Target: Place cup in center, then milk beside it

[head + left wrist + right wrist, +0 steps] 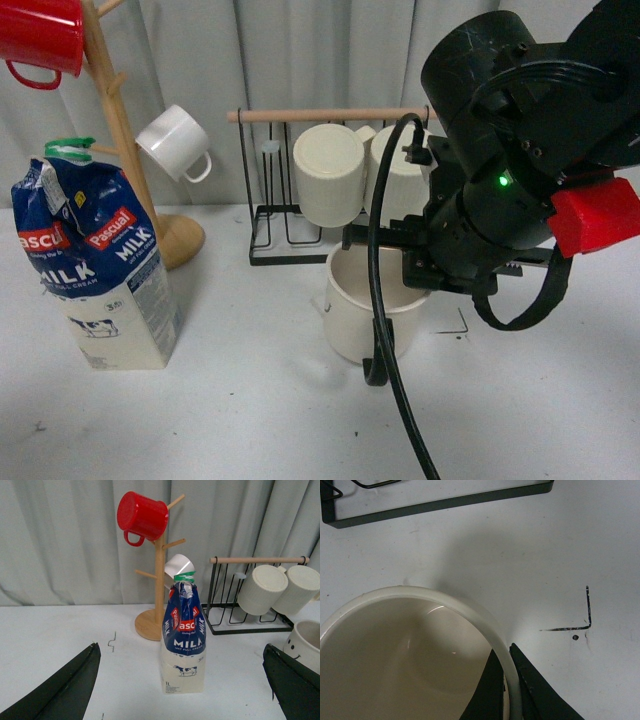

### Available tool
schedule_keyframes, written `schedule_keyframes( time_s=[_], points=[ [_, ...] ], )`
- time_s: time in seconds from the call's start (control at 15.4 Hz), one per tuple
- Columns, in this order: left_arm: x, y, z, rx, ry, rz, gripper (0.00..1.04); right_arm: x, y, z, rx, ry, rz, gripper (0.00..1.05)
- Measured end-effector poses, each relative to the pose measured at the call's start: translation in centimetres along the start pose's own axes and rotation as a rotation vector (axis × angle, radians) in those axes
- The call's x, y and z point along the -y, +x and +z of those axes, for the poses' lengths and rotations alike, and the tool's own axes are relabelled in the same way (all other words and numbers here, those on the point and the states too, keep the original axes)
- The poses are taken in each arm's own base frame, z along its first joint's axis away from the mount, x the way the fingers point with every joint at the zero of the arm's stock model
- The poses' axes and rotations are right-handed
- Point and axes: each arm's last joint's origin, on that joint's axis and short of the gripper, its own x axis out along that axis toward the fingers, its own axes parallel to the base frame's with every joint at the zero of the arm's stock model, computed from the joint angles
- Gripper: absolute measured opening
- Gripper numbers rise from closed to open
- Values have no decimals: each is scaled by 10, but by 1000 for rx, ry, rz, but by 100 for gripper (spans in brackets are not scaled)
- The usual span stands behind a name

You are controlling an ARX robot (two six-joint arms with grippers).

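The cup, a wide cream mug, stands on the white table in front of the wire rack. My right gripper is shut on the cup's rim, one finger inside and one outside. The right arm hangs over the cup in the front view. The cup's edge also shows in the left wrist view. The milk, a blue-and-cream carton with a green clip, stands upright at the left. My left gripper is open, facing the milk from a distance, and is not in the front view.
A wooden mug tree behind the milk holds a red mug and a small white cup. A black wire rack holds cream mugs. A black corner mark is on the table beside the cup.
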Motion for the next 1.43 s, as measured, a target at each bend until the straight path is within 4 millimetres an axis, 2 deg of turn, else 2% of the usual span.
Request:
schedule_keyframes(
  time_s=[0.32, 0.45, 0.97, 1.36, 1.43],
  points=[
    [0, 0, 0, 0, 0, 0, 98, -15, 11, 8, -23, -15, -30, 3],
    [0, 0, 0, 0, 0, 0, 98, -16, 17, 8, -36, -17, -42, 3],
    [0, 0, 0, 0, 0, 0, 98, -16, 18, 8, -34, -19, -33, 5],
    [0, 0, 0, 0, 0, 0, 98, -19, 16, 14, -11, -16, 15, 73],
    [0, 0, 0, 0, 0, 0, 98, -19, 11, 16, 8, -10, 54, 84]
  ],
)
